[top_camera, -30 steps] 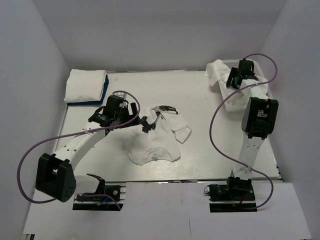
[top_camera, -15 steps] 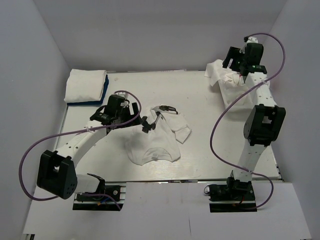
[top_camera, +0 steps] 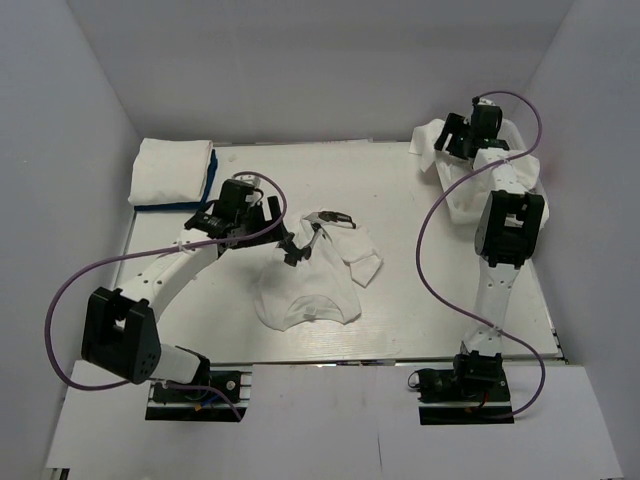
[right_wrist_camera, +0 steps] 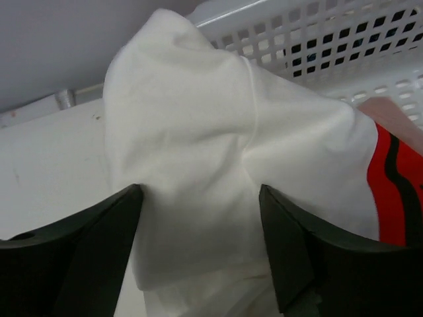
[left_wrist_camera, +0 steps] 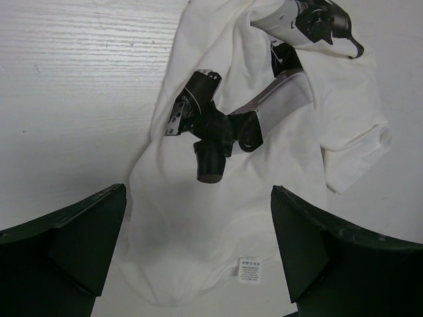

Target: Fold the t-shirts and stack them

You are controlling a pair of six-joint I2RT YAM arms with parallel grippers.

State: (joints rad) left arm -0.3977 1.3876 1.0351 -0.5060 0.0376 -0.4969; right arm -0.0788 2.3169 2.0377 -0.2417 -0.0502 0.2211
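Observation:
A white t-shirt with a black graphic print lies crumpled in the middle of the table; it also shows in the left wrist view. My left gripper is open and empty, hovering over the shirt's left part. My right gripper is open at the mesh basket, with its jaws on either side of a bunched white t-shirt that hangs over the rim. A white shirt with red print lies beside it. A folded white shirt lies stacked on a folded blue one at the back left.
The white mesh basket stands at the back right, and its wall shows in the right wrist view. White walls close in the table on the left, back and right. The table's near edge runs just behind the arm bases.
My right gripper rose over the basket, then came down and left onto the white shirt at the rim. My left wrist shifted slightly up and right; the shirt on the table has not moved.

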